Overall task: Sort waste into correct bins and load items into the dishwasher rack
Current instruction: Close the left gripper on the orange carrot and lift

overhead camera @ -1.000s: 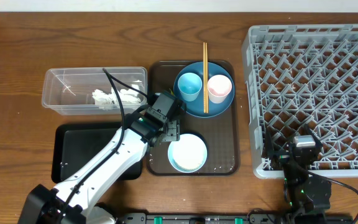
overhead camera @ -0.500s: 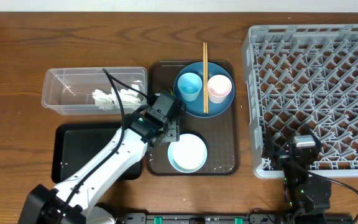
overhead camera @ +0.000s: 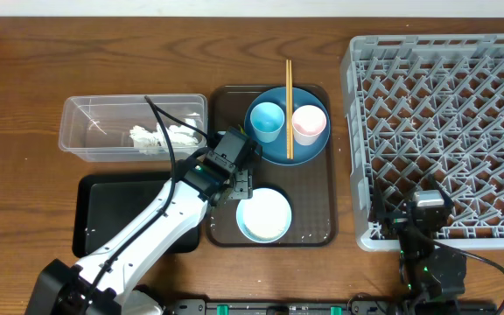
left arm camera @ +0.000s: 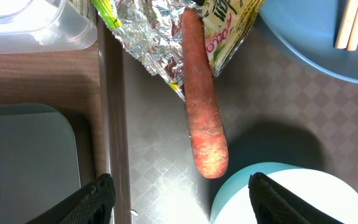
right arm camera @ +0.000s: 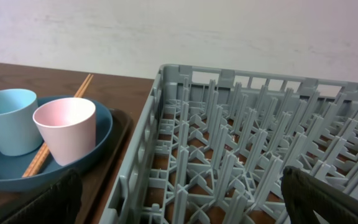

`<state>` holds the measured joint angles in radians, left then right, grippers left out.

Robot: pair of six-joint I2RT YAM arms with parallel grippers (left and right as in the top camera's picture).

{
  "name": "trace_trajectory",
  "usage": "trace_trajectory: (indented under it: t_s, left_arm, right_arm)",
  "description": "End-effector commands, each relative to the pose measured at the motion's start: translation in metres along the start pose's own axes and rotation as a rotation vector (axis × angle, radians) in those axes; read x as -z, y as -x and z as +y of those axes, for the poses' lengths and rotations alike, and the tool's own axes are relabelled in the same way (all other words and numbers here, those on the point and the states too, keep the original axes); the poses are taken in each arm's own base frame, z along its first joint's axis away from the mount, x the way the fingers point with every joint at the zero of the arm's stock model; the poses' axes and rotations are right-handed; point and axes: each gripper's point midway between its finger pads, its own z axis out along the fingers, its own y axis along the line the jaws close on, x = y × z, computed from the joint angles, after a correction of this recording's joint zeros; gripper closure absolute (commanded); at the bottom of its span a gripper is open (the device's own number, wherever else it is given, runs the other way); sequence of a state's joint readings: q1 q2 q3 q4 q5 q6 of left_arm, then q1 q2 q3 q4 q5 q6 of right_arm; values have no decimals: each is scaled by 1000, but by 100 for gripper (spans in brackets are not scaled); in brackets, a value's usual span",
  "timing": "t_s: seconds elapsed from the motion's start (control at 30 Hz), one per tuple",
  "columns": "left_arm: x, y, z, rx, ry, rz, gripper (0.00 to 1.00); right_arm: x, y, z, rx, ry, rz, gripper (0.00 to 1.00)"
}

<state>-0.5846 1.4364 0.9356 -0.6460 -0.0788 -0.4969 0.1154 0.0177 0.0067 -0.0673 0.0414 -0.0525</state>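
Observation:
My left gripper (left arm camera: 188, 205) is open and empty, hovering over the brown tray (overhead camera: 313, 192); in the overhead view (overhead camera: 241, 185) it hides what lies under it. Just ahead of its fingers lies an orange carrot piece (left arm camera: 202, 106), its far end on a crumpled silver foil wrapper (left arm camera: 148, 37). The white bowl (overhead camera: 263, 214) is beside the right finger. The blue plate (overhead camera: 274, 150) holds a light blue cup (overhead camera: 267, 120), a pink cup (overhead camera: 309, 123) and chopsticks (overhead camera: 289, 96). White napkins (overhead camera: 160, 136) lie in the clear tub (overhead camera: 90, 122). My right gripper (right arm camera: 182, 205) is open over the grey rack's (overhead camera: 444, 114) front left corner.
The black tray (overhead camera: 112, 219) sits left of the brown tray, below the clear tub. The brown tray's raised rim (left arm camera: 110, 124) runs just inside my left finger. I see a small white bit like rice on the brown tray.

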Motion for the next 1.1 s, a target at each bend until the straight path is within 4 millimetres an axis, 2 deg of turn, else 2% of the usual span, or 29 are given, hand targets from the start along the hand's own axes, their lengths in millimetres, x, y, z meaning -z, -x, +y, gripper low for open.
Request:
trace_trajectory:
  t_s: [0.0,0.27,0.4,0.67,0.8,1.07]
  left_arm:
    - [-1,2,2,-9,18,-8,29]
    - [-1,11,6,-6,49,-51,29]
    - [0,23,-1,-53,24,-102,29]
    - [0,40,-12,-41,-17,-169,29]
    - [-10,39,-13,-45,-9,-155,29]
    - [-48,27,-11,-60,39,-74,29]
  right_arm:
    - [0,-1,-3,5,-13,4,1]
    - [0,-1,-3,5,-13,4,1]
    - [0,-1,-3,5,-13,4,1]
    - [0,-1,-3,5,-12,4,1]
    - [0,-1,-3,5,-12,4,1]
    - [0,-1,-3,5,-13,4,1]
